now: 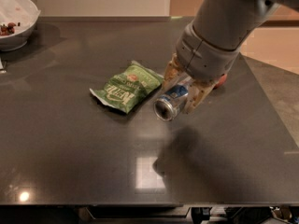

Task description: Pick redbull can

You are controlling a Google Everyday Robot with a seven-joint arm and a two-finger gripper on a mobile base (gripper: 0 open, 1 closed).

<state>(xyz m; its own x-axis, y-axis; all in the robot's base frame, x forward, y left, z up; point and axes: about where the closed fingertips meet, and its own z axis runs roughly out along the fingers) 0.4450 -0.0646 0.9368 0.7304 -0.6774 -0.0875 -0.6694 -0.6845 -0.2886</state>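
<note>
Tool (183, 88) above glossy table (65, 153) clasps metal redbull can (169, 103)

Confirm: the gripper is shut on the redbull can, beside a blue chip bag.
Wrong colour: the chip bag is green, not blue, as the camera view shows. The gripper is indeed shut on the redbull can, beside that bag.

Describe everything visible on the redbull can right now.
The redbull can is a slim metal can, silver and blue, its shiny round end facing the camera. It lies roughly horizontal, clamped between the fingers of the gripper, which is shut on its middle. It looks lifted off the dark table: its shadow falls apart from it, lower down. A green chip bag sits just left, seemingly not touching. The can's far end is hidden behind the gripper.
</note>
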